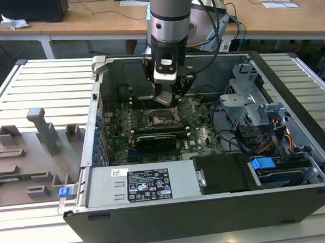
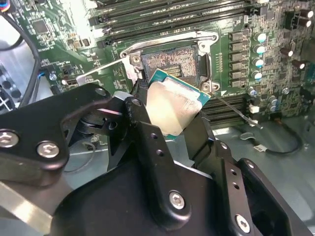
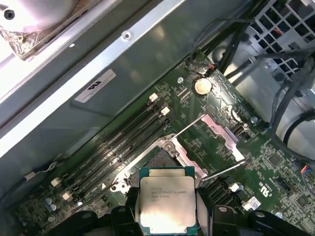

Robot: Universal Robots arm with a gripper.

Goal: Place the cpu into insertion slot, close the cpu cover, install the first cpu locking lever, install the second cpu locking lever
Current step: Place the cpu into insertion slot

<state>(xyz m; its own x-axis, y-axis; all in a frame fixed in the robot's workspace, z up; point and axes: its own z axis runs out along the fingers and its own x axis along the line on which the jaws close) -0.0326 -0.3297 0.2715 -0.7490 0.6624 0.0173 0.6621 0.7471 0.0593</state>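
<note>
One claw (image 1: 167, 101), carried on a single arm, reaches down into the open computer case (image 1: 211, 219) that stands on the slatted desk (image 1: 40, 84). Its two black fingers (image 3: 129, 209) are closed partway onto opposite edges of the cpu (image 3: 167, 204), whose silvery top faces up in both wrist views. The chip hangs just above the insertion slot (image 3: 160, 158) and appears to be apart from it. The pale contact field of the slot lies bare on the green circuit board (image 1: 201, 138). The cpu cover (image 3: 222, 133) is swung open to one side of the slot, and two thin locking levers (image 3: 221, 171) stand released beside it. The step in hand is judged to be seating the chip. To do it well, the chip's edges should be squared to the black frame and its face held level with the board. It should then be lowered straight down, with no sideways slide over the contacts. The grip should be let go only once the chip rests flat within the frame, and the fingers should pass clear of the raised cover and levers.
</note>
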